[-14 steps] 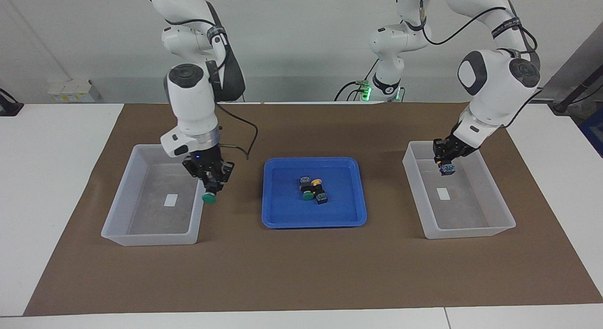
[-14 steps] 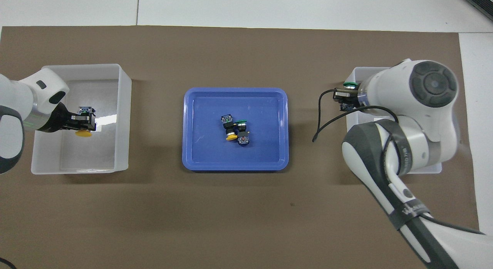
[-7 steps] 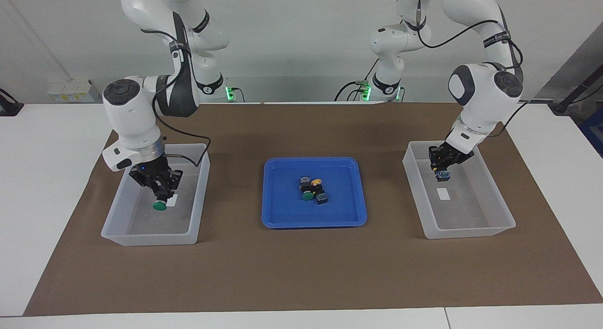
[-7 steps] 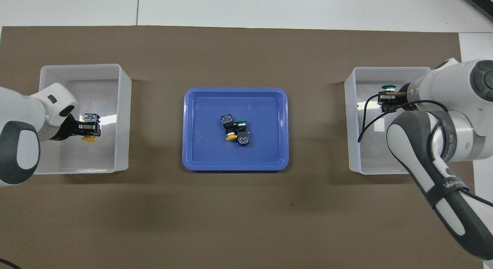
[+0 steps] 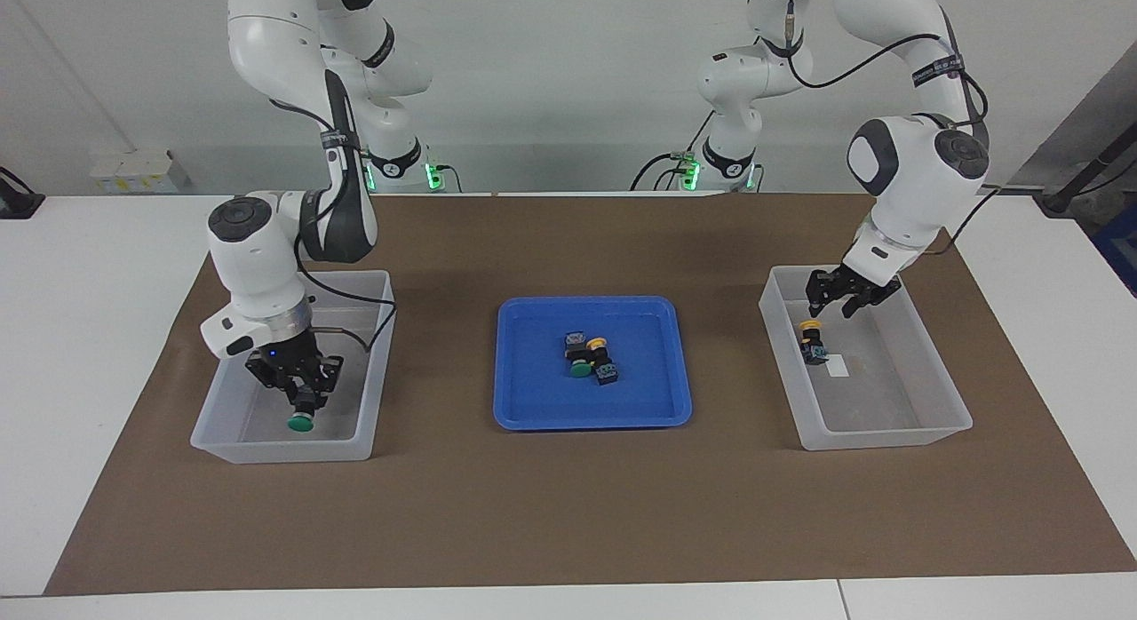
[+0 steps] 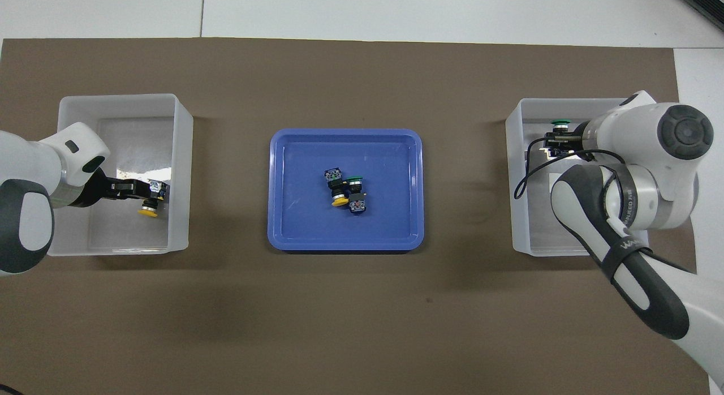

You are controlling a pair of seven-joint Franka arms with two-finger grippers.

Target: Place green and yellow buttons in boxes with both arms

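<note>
My left gripper is open over the box at the left arm's end. A yellow button lies in that box just under it, free of the fingers; in the overhead view the gripper sits beside this button. My right gripper is low inside the other box, opening around a green button with its cap pointing sideways; the overhead view shows the gripper and the green cap. One green button and one yellow button lie together in the blue tray.
The blue tray sits mid-table between the two boxes on a brown mat. A black cable from the right wrist hangs over its box's rim.
The left gripper opened and the yellow button dropped into its box. The right gripper went lower into its box and is opening around the green button.
</note>
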